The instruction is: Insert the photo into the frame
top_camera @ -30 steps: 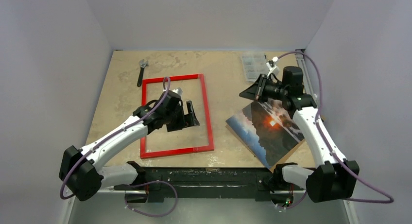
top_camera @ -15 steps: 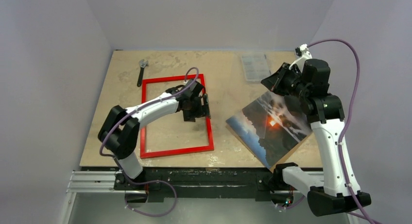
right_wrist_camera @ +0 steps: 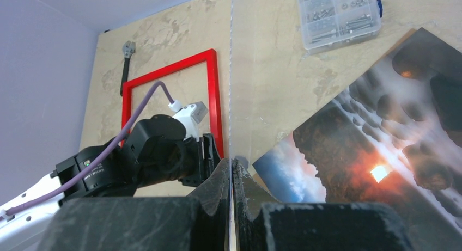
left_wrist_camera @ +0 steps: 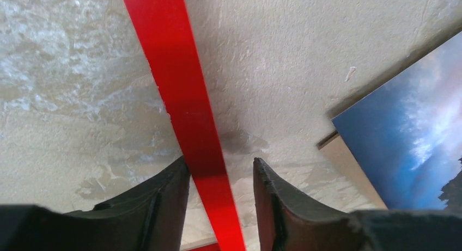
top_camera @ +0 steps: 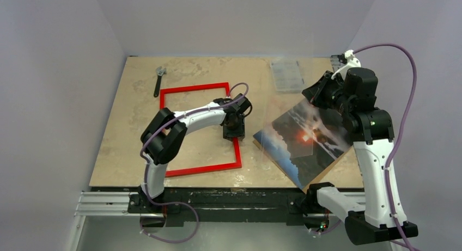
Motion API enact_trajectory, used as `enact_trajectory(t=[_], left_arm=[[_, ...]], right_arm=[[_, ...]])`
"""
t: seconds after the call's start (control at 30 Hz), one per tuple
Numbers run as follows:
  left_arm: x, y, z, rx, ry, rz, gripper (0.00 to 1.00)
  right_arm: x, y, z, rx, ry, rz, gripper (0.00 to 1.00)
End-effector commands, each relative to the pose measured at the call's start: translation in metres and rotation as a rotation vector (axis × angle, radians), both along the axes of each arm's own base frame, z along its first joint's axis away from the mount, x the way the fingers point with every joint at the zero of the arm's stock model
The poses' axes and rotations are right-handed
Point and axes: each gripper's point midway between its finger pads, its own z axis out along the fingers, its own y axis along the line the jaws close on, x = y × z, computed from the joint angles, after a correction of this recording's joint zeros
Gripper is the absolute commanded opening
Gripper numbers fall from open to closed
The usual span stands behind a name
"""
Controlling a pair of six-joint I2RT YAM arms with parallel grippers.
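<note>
The red frame (top_camera: pixel 193 88) lies flat, left of centre on the table. My left gripper (top_camera: pixel 233 132) points down over its right bar (left_wrist_camera: pixel 180 82). The jaws are open and straddle the bar, the left finger against it and a gap on the right (left_wrist_camera: pixel 220 163). The photo (top_camera: pixel 297 139) lies face up on a brown backing board (top_camera: pixel 327 172), right of the frame. My right gripper (top_camera: pixel 321 93) is raised above the photo's far corner. It is shut on a clear sheet (top_camera: pixel 283 120), which shows edge-on (right_wrist_camera: pixel 231 71) in the right wrist view.
A wrench (top_camera: pixel 158 79) lies at the back left beside the frame. A clear box of screws (top_camera: pixel 287 75) sits at the back, right of centre. The photo's blue corner (left_wrist_camera: pixel 414 131) and the board's edge (left_wrist_camera: pixel 348 164) lie close to the frame's right bar.
My left arm swung right across the frame to its right bar, and its jaws narrowed. My right arm lifted and drew back to the right with the clear sheet.
</note>
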Motion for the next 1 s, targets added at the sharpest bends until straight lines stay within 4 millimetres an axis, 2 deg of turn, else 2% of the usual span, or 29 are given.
enact_trajectory(t=[0.0,0.3,0.7,0.97], left_arm=[[0.001,-0.015,0.003,-0.011,-0.016,-0.020,0.39],[-0.018,-0.050,0.007,-0.099,0.005,-0.076,0.15],[-0.031,-0.100,0.016,-0.250,0.042,-0.056,0.02],[-0.031,-0.122,0.018,-0.323,0.052,0.010,0.00]], right_arm=[[-0.001,-0.004,0.026,-0.008,-0.083,-0.017,0.00],[0.000,-0.007,0.023,-0.012,-0.078,-0.031,0.00],[0.003,-0.007,0.017,-0.014,-0.065,-0.036,0.00],[0.004,-0.005,0.013,-0.011,-0.060,-0.027,0.00]])
